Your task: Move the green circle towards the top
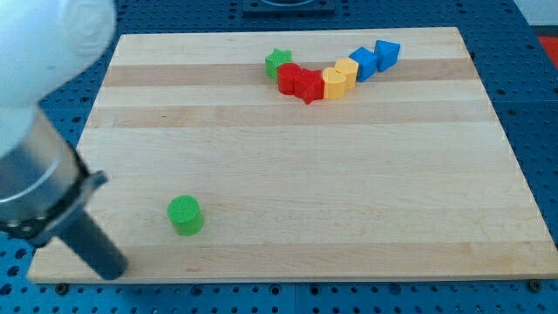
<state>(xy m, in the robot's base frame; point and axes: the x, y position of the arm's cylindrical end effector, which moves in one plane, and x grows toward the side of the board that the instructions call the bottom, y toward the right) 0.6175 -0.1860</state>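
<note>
The green circle (185, 215) is a short green cylinder near the bottom left of the wooden board (349, 174). My dark rod comes in from the view's left, and my tip (113, 270) rests near the board's bottom left corner, to the left of and a little below the green circle, with a gap between them.
Near the top of the board, a row of blocks curves in a chain: a green star (278, 62), a red cylinder (289, 78), a red star (309, 85), a yellow heart (333, 82), a yellow block (347, 71), and two blue blocks (365, 63) (387, 53).
</note>
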